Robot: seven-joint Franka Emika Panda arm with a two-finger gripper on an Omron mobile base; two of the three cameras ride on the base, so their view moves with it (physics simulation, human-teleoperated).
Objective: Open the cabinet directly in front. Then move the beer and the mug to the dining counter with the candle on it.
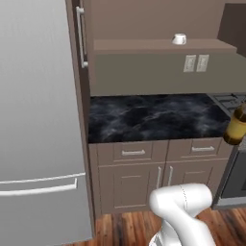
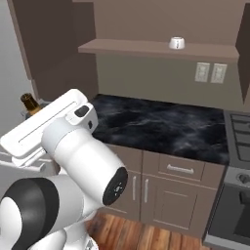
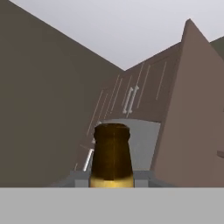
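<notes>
The beer [image 3: 111, 154] sits right between the fingers of the gripper [image 3: 111, 177], its long neck running out along the hand's own line of sight, so the jaws are narrowed onto the bottle's body and hold it. In the left base view the same amber bottle [image 1: 236, 126] hangs at the right edge, above the front corner of the black marble worktop [image 1: 153, 117] and clear of it, roughly upright. In the right base view only its dark neck [image 2: 30, 103] pokes up behind the white forearm.

My reading is that the carry comes next: the beer is already out of the cabinet [image 1: 158, 48], and the bottle has to travel with its axis kept near upright to the dining counter with the candle.

Below the worktop are brown drawer fronts [image 1: 133, 153] with short handles, and a cooktop [image 2: 239, 128] lies to its right. Farther back, the mug [image 1: 179, 39] stands alone on the open cabinet's shelf, well apart from the gripper and above the wall sockets [image 1: 196, 63]. It remains to be fetched. A tall grey fridge [image 1: 38, 120] stands on the left, over wooden flooring.
</notes>
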